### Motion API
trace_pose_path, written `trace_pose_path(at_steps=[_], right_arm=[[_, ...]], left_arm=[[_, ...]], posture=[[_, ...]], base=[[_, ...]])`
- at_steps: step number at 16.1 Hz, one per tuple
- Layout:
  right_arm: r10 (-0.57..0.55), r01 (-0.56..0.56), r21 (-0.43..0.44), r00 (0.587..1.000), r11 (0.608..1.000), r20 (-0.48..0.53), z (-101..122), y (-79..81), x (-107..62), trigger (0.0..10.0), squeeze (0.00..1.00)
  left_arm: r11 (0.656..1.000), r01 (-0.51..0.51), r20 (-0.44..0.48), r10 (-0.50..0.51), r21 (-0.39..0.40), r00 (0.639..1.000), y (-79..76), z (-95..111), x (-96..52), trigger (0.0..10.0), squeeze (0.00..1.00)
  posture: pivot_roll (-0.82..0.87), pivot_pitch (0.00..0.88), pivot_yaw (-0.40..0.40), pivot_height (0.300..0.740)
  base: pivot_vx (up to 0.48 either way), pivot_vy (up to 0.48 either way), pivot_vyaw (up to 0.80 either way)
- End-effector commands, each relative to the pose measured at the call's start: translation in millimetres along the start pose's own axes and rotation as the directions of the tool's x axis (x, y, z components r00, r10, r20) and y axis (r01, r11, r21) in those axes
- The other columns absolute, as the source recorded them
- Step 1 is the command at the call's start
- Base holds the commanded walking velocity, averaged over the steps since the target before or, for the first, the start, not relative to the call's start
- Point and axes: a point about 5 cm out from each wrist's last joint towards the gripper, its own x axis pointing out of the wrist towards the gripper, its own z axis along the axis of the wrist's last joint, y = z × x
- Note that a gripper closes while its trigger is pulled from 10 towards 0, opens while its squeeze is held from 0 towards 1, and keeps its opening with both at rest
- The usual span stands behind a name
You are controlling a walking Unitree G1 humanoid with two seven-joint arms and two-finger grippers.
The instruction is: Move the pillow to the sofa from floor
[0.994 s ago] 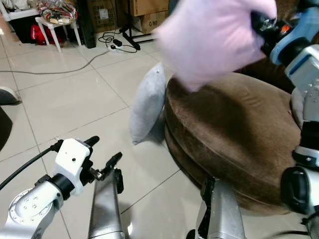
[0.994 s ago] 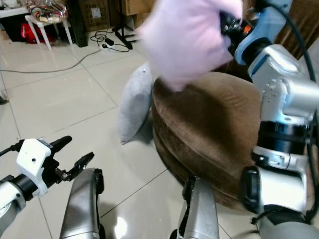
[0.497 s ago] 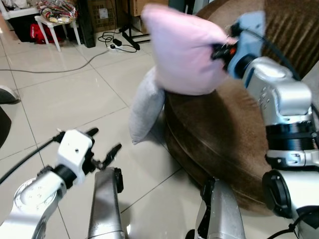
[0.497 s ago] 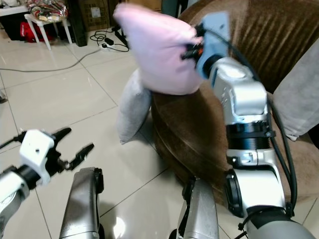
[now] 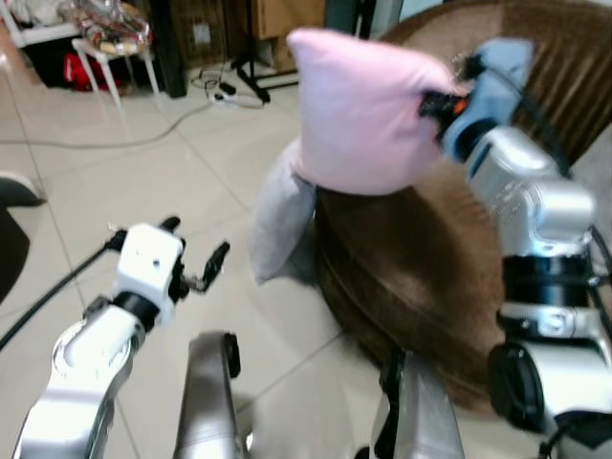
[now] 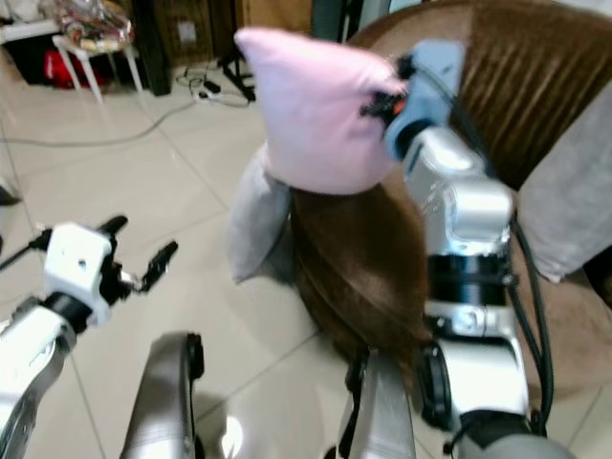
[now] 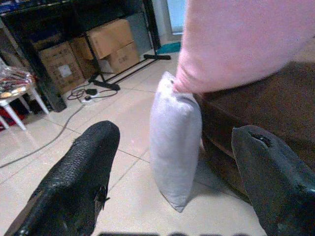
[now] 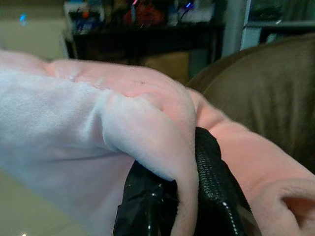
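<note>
Pillow, pale pink and soft, hangs in the air above the front edge of a brown sofa, clear of the floor and not yet resting on the seat.

Nearest the camera, the robot's 2 silver legs frame the lower part of the head views. The left gripper is raised low over the tiled floor, its 2 black fingers spread wide and holding nothing; it appears to be kept off to the side, out of the way of the carry.

Further out, the right gripper is raised at sofa height. Its fingers are pressed together on a bunched fold of the pink fabric at one side, so the cushion dangles from that single pinch. Holding it high probably lets it clear the seat edge before release.

Below it, a second grey pillow stands on edge on the floor, leaning against the sofa's side.

Farthest back are cardboard boxes, a cable and power strip, and a small white table.
</note>
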Motion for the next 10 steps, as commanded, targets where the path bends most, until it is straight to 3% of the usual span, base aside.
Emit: trace_pose_path(at_steps=[1, 4, 6, 7, 10], right_arm=[[-0.016, 0.019, -0.015, 0.987, 1.0, 0.162, 43.8, -5.0, -5.2, 10.0, 0.0], [-0.043, 0.068, -0.117, 0.978, 0.991, 0.206, 77.4, -11.8, -9.2, 10.0, 0.0], [-0.082, 0.114, -0.151, 0.975, 0.982, 0.207, 84.4, -17.1, -10.2, 10.0, 0.0], [-0.088, 0.122, -0.161, 0.976, 0.979, 0.2, 83.4, -18.0, -10.2, 10.0, 0.0], [-0.117, 0.125, -0.126, 0.991, 0.984, 0.066, 44.2, -19.2, -6.0, 10.0, 0.0]], left_arm=[[1.0, -0.014, 0.013, 0.014, 0.014, 1.0, 3.1, 3.0, 1.4, 10.0, 0.0], [1.0, 0.01, 0.015, -0.011, 0.016, 1.0, 1.8, 4.0, 0.1, 10.0, 0.0], [0.999, 0.035, 0.016, -0.035, 0.021, 0.999, -1.6, 4.7, 0.3, 10.0, 0.0], [0.999, 0.039, 0.016, -0.039, 0.022, 0.999, -2.0, 4.6, 0.3, 10.0, 0.0], [0.998, 0.062, 0.005, -0.062, 0.032, 0.998, -3.3, 2.9, -0.8, 10.0, 0.0]], posture=[[0.05, 0.0, -0.075, 0.545], [0.06, 0.0, -0.078, 0.57], [0.06, 0.0, -0.082, 0.585], [0.06, 0.0, -0.082, 0.59], [0.07, 0.0, -0.092, 0.625]], base=[[0.0, 0.0, 0.0], [0.0, 0.0, 0.0], [0.0, 0.0, 0.0], [0.0, 0.0, 0.0], [0.0, 0.0, 0.0]])
